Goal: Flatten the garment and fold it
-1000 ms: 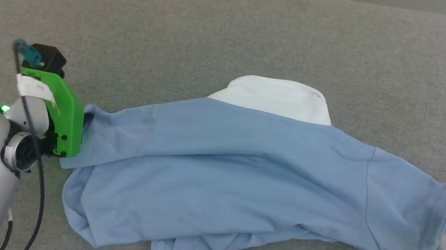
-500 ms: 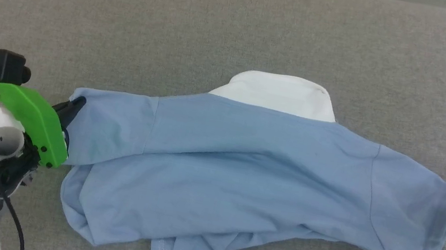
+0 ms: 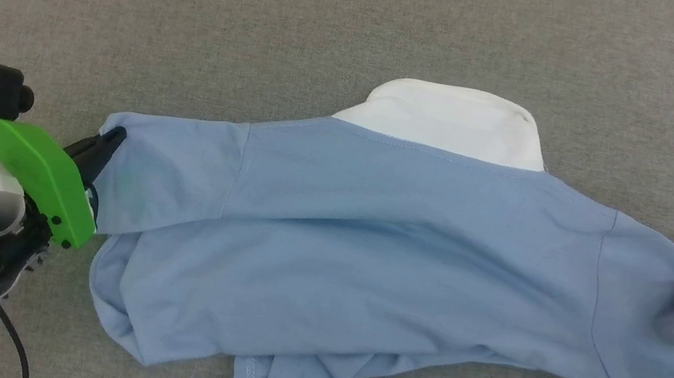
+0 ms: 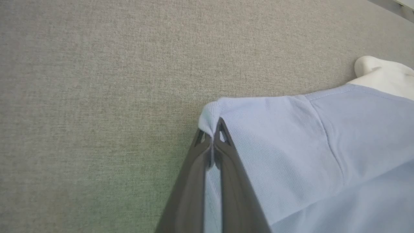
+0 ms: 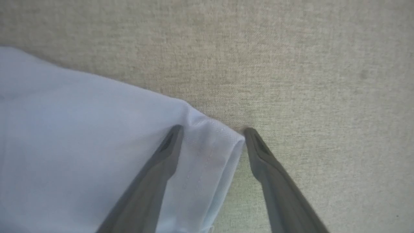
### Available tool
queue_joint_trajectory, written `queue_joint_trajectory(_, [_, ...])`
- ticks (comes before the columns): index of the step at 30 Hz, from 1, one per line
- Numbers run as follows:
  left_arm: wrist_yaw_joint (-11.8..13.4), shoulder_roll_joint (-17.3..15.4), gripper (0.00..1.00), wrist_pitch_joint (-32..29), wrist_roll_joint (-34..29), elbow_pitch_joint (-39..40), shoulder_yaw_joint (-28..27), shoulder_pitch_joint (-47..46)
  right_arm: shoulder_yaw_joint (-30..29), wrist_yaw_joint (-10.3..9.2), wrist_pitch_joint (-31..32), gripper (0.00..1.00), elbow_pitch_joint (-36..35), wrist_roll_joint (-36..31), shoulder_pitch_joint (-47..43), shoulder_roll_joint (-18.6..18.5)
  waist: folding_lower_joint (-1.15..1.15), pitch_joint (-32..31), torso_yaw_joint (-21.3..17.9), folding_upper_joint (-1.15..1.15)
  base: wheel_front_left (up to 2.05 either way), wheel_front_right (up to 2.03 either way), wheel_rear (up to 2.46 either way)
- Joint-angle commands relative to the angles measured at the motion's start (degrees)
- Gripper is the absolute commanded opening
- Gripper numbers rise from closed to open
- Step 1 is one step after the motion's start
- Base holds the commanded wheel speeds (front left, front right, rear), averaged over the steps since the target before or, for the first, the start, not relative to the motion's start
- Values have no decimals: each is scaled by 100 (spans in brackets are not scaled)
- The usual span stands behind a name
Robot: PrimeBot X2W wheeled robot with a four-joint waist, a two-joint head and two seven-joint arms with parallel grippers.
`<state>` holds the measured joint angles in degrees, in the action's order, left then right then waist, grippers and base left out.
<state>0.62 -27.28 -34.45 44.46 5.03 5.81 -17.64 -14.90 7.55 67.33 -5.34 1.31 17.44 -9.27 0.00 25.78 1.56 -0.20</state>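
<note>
At the left sleeve hem [image 4: 208,111], the left gripper [image 4: 213,134] is pressed together, pinching the cloth corner. The right gripper [image 5: 212,129] is spread, with the right sleeve hem [image 5: 223,155] lying between its fingers, not yet clamped. The light blue T-shirt [image 3: 380,258] is laid across the grey table [image 3: 339,11], white neck panel [image 3: 451,119] farthest away. Flattening is judged to be in hand: the right grip should be closed next, then both sleeves drawn apart. The lower body is bunched under itself, so its hem is hard to trace.

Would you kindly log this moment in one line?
left claw: shut on garment sleeve | right claw: open astride opposite sleeve
</note>
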Motion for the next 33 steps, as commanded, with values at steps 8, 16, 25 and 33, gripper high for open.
queue_joint_trajectory(8, [-16,129,0,205,100,-148,8,56,113,-6,-285,0,118,216,167,106,0,-387,-85,20,0,0,0])
queue_joint_trajectory(16, [-98,413,0,452,220,-415,52,-291,336,-6,-759,0,-59,819,769,-167,0,-1297,-226,20,0,0,0])
queue_joint_trajectory(25, [-103,661,0,776,106,-584,84,-1421,280,-6,-1213,0,7,1711,1913,-349,0,-2114,-304,20,0,0,0])
queue_joint_trajectory(33, [-69,743,0,1279,-238,-868,46,-2607,195,-6,-1874,0,184,2049,2873,-301,0,-2430,-354,20,0,0,0])
